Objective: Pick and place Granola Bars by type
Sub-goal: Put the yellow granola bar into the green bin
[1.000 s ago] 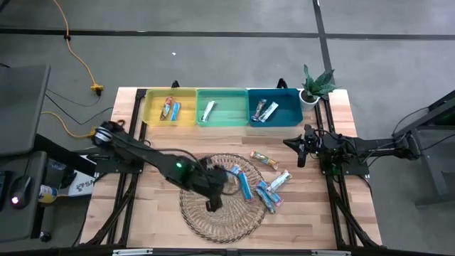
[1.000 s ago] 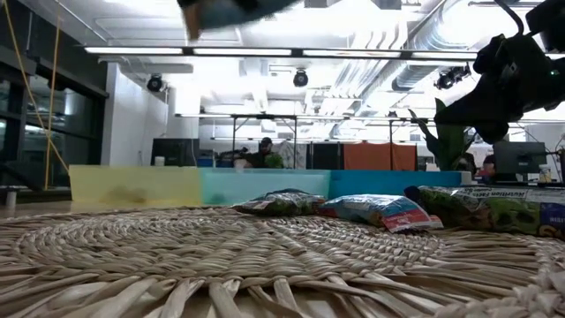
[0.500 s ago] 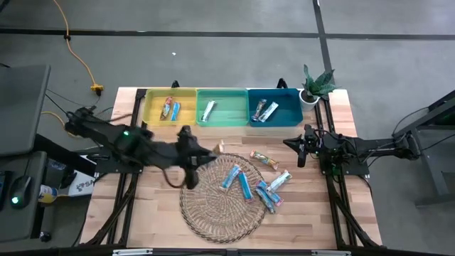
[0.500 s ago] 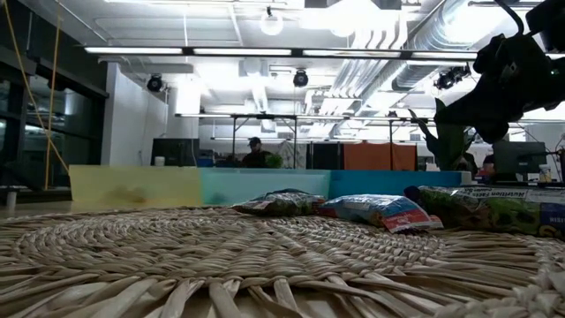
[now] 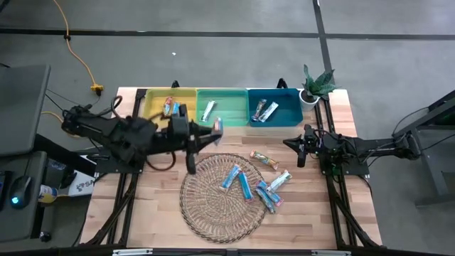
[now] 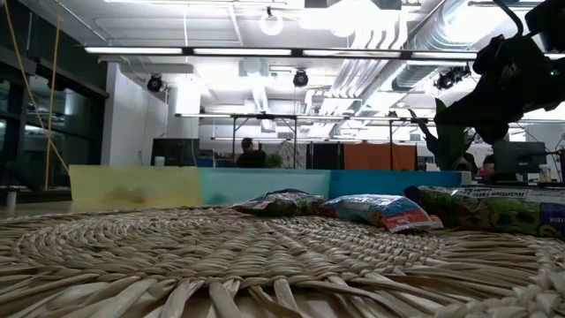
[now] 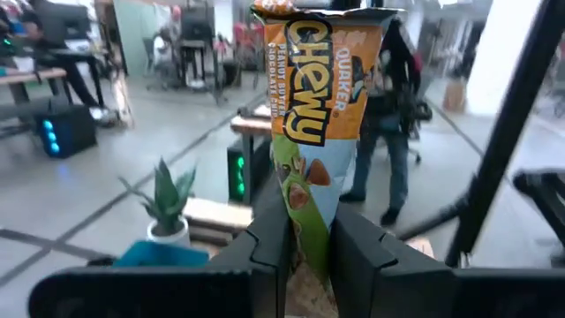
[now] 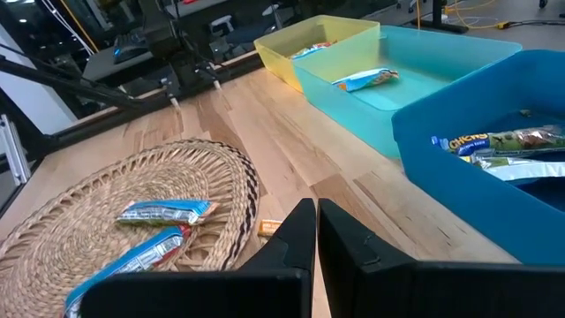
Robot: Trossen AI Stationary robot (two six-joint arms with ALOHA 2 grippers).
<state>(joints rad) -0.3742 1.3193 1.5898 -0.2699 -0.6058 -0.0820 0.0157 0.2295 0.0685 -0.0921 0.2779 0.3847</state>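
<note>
High view, from the left: the left arm reaches across the table toward the bins, and the left gripper (image 5: 215,129) is clamped on one granola bar (image 5: 217,125), held just in front of the teal bin (image 5: 221,94), near the far edge of the round wicker mat (image 5: 213,213); the left wrist view shows that bar (image 7: 311,132) standing upright between the two fingers (image 7: 265,238), an orange and green Chewy wrapper pinched at its lower end; along the far side stand three bins in a row; the yellow bin (image 5: 151,107) holds two bars, the teal bin one, the blue bin (image 5: 290,112) two; six bars lie loose: two blue ones side by side on the mat (image 5: 238,179), an orange-brown one (image 5: 264,159) just off its far right rim, and three more at its right; farthest right, the right gripper (image 5: 301,153) hangs beside a small potted plant (image 5: 314,85), its fingers pressed together on nothing.
</note>
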